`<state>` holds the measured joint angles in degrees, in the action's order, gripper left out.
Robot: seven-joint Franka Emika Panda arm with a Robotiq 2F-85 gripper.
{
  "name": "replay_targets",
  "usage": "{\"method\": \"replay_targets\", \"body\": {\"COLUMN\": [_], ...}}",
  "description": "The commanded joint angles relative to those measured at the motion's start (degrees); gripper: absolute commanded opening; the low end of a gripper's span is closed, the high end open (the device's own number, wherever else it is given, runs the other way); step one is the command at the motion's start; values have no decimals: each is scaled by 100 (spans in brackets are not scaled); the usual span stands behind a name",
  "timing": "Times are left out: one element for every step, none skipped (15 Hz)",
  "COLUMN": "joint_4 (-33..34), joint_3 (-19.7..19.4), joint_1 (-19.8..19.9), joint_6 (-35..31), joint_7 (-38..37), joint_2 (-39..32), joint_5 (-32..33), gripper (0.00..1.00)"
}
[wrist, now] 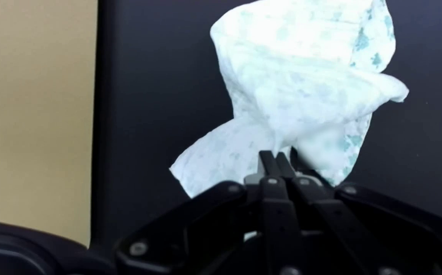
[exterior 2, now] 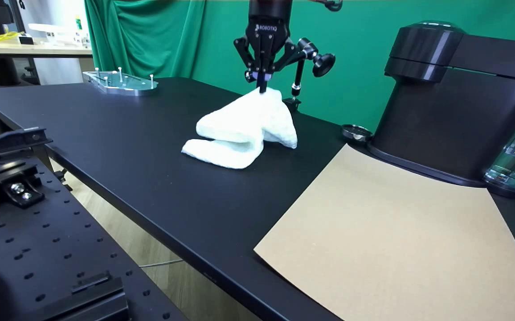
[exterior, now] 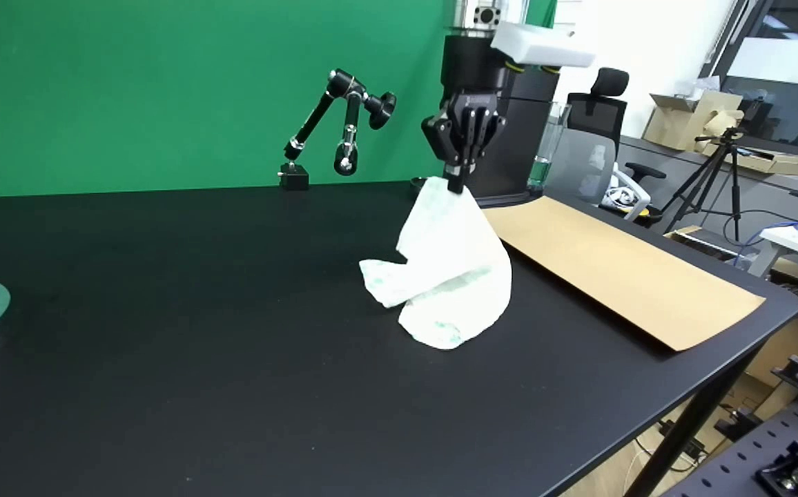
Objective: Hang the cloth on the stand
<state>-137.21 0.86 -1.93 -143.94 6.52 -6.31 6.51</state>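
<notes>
The cloth is white with a pale green pattern and shows in both exterior views [exterior: 458, 297] [exterior 2: 239, 129] and the wrist view [wrist: 301, 84]. My gripper [exterior: 455, 183] is shut on its upper part, as an exterior view [exterior 2: 263, 84] and the wrist view [wrist: 275, 156] also show. The cloth rises to a peak at the fingertips, and its lower folds spread on the black table. A black jointed arm on a small block, likely the stand, is at the table's back edge in both exterior views [exterior: 316, 119] [exterior 2: 299, 73]. My gripper partly overlaps it in an exterior view.
A tan cardboard sheet [exterior: 620, 266] lies beside the cloth. A black coffee machine [exterior 2: 435, 120] with a clear water tank stands behind the sheet, near a small round dish [exterior 2: 356, 132]. A shiny metal plate with metal posts [exterior 2: 121, 84] lies at the table's far end.
</notes>
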Motion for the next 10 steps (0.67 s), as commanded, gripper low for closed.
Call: {"method": "replay_targets", "body": {"joint_4": [259, 379, 490, 652, 818, 995, 1187, 1396, 1593, 1800], "joint_3": [54, 96, 142, 207, 273, 346, 427, 508, 578, 645], "joint_1": [-127, -162, -181, -208, -227, -249, -278, -308, -338, -375], "joint_6": [515, 618, 707, 818, 931, 1034, 1160, 1281, 1418, 1540], "joint_7": [-648, -793, -903, -1037, -1135, -1264, -1422, -1572, -1663, -1755], "joint_2": [581, 712, 809, 878, 917, 929, 924, 891, 848, 795], "joint_5": [375, 529, 631, 742, 806, 878, 934, 1017, 1048, 1073], "gripper": [0, 0, 0, 0, 0, 0, 0, 0, 0, 0]}}
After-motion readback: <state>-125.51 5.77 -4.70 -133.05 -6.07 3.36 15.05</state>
